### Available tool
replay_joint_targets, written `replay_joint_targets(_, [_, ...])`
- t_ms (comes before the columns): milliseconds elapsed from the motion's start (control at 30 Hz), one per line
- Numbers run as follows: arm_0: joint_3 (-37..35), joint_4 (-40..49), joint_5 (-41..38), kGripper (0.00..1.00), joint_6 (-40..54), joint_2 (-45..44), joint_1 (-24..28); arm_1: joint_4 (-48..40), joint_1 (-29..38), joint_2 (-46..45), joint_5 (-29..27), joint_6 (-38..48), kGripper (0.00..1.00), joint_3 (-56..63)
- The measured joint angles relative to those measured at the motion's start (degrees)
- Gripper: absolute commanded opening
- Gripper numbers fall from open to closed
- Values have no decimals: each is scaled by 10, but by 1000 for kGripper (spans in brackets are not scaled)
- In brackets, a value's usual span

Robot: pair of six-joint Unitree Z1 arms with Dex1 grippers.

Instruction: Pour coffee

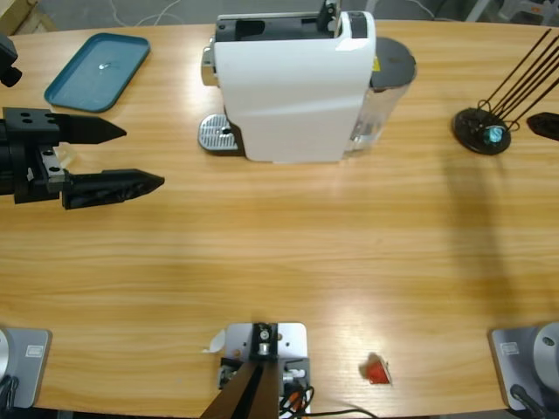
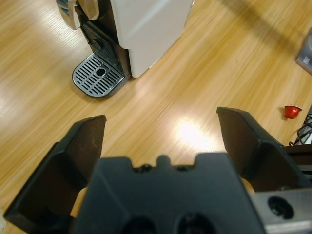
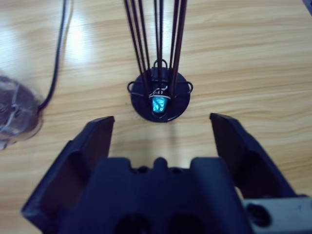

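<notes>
Your left gripper (image 1: pixel 144 157) hangs over the left side of the desk (image 1: pixel 288 253) with its jaws wide open and nothing between them; in the left wrist view it looks toward the white coffee machine (image 1: pixel 293 83) and its grey drip tray (image 2: pixel 98 75). Your right gripper (image 3: pixel 161 131) is also wide open and empty, and it points at a black wire stand (image 3: pixel 160 100) with a small blue capsule (image 3: pixel 159 105) at its base. I cannot see the coffee in any view, and no cup or glass stands on the drip tray, so I cannot tell you where it is. I judge that the liquid will be little and light, but it spills easily, and a glass is slippery and fragile. Take the vessel at its side wall, near the middle, and keep it upright. A red capsule (image 1: pixel 376 370) lies near the front edge, and a blue tray (image 1: pixel 96 72) lies at the far left corner.
</notes>
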Motion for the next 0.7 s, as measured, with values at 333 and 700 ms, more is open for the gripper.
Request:
replay_joint_targets(333, [8,0,0,982,-5,-6,-4,-139,-7,136,0,-1,752,40])
replay_joint_targets(700, [12,0,3,982,-6,-12,-4,-236,-58,223,24,-33,642,56])
